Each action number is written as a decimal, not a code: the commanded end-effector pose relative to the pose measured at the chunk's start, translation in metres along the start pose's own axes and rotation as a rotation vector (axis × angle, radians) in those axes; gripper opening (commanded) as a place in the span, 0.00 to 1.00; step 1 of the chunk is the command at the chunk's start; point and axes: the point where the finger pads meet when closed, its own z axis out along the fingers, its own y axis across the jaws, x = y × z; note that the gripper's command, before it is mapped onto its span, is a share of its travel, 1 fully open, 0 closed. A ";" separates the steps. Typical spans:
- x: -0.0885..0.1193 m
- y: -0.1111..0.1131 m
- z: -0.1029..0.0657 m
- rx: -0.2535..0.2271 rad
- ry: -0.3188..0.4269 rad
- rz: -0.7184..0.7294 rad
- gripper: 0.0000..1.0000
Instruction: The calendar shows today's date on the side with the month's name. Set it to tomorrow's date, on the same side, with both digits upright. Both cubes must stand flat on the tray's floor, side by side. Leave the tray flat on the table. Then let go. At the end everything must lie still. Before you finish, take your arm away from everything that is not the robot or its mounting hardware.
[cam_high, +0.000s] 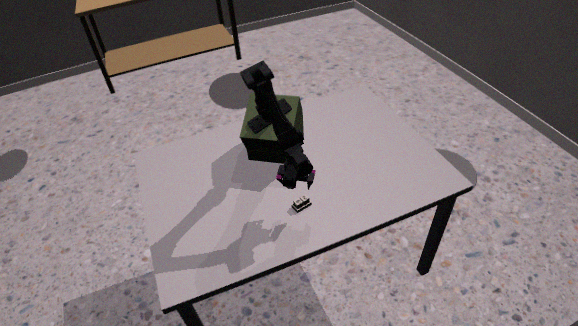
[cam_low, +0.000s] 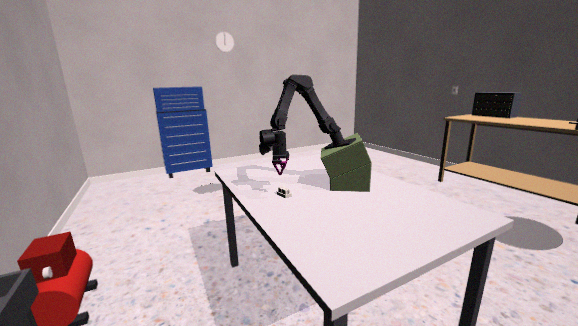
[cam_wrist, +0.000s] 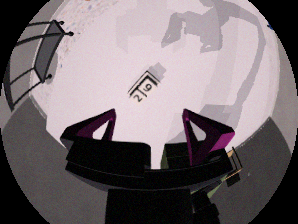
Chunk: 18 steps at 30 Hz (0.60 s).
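The fingers (cam_high: 296, 176) (cam_low: 280, 167) are fully open, with nothing between them, above the worktop (cam_high: 370, 165) (cam_low: 400, 215) (cam_wrist: 100, 55). Beyond them in the wrist view, apart from the fingers, the calendar (cam_high: 301, 204) (cam_low: 283, 192) (cam_wrist: 143, 87) rests on the worktop. Its two cubes (cam_wrist: 143, 91) stand side by side; their visible faces bear 2 and a digit resembling 6 or 9.

Top looks steeply down at the table (cam_high: 375, 150) (cam_low: 390, 225) (cam_wrist: 100, 65), exterior lower across it, near corner at six o'clock; wrist, closest, shares the tabletop with both
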 end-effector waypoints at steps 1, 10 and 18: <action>-0.005 0.004 0.001 -0.015 -0.017 0.191 1.00; -0.005 0.003 0.011 -0.017 -0.015 0.454 1.00; -0.005 0.003 0.020 -0.019 -0.012 0.726 1.00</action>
